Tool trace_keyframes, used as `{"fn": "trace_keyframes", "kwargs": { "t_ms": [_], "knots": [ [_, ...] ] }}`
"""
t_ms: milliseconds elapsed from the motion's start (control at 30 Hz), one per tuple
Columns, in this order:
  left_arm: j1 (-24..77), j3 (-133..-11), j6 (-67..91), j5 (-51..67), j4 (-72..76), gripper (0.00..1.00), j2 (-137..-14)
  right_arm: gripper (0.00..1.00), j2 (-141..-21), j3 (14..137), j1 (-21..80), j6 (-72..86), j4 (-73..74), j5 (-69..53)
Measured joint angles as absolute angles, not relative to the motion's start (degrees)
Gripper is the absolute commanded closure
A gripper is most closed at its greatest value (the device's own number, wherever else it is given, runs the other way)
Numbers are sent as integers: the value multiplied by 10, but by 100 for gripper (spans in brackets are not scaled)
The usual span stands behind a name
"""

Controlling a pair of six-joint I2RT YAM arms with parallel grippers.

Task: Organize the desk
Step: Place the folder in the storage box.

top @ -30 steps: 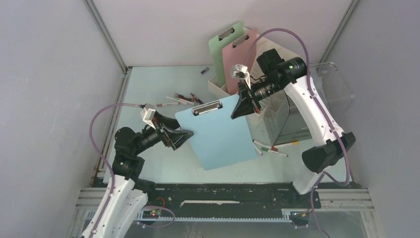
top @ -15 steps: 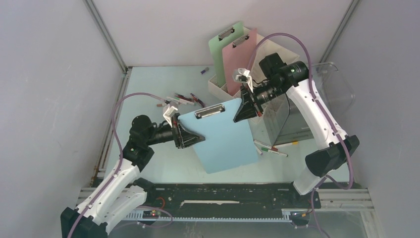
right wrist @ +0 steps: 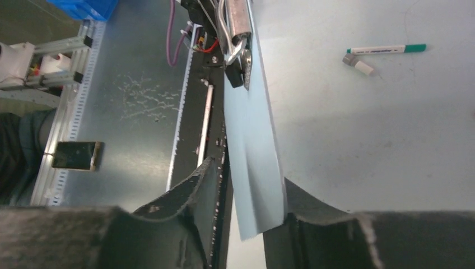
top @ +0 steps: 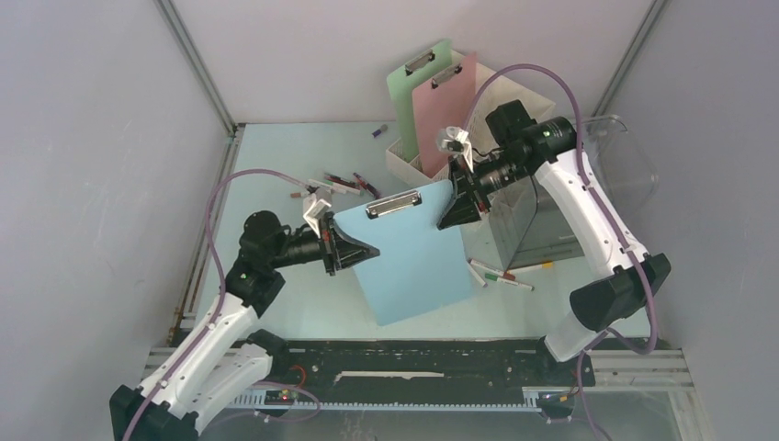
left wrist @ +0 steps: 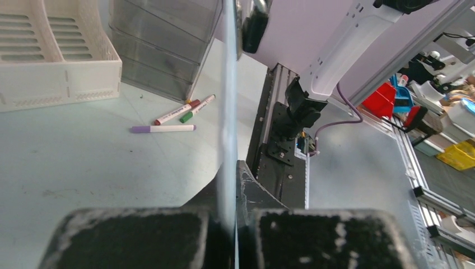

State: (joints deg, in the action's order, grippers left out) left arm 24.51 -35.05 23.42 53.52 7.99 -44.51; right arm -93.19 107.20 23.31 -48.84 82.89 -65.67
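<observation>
Mid-frame, my left gripper (top: 354, 250) is clamped on the left edge of the blue clipboard (top: 409, 257), lifted above the pale desk (top: 276, 156). My right gripper (top: 457, 213) sits loose, jaws slightly parted, at its upper right edge. The board looks thin, stiff and slick, so it is best pinched at the edges.

The desk (top: 276, 156) is a flat, smooth, pale mint-blue tabletop

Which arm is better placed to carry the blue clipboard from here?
Left. The left tool is clamped on one edge of the blue clipboard, while the right tool looks open around the opposite edge, probably letting go.
</observation>
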Motion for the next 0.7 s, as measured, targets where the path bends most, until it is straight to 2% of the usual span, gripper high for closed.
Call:
{"fn": "trace_keyframes", "kwargs": {
  "t_ms": [67, 167, 333, 533, 700],
  "knots": [
    [245, -350, 235, 526, 81, 100, -434, 36, -928, 1069, 233, -484, 823, -656],
    [245, -350, 235, 510, 83, 100, -417, 25, -920, 1066, 232, -476, 812, -653],
    [244, -351, 233, 475, 77, 100, -402, 16, -893, 1065, 214, -455, 793, -630],
    [233, -374, 229, 434, 60, 100, -408, 8, -827, 1046, 136, -434, 765, -623],
    [230, -427, 224, 387, 73, 100, -442, 5, -745, 984, 103, -413, 721, -628]
  ]
}}
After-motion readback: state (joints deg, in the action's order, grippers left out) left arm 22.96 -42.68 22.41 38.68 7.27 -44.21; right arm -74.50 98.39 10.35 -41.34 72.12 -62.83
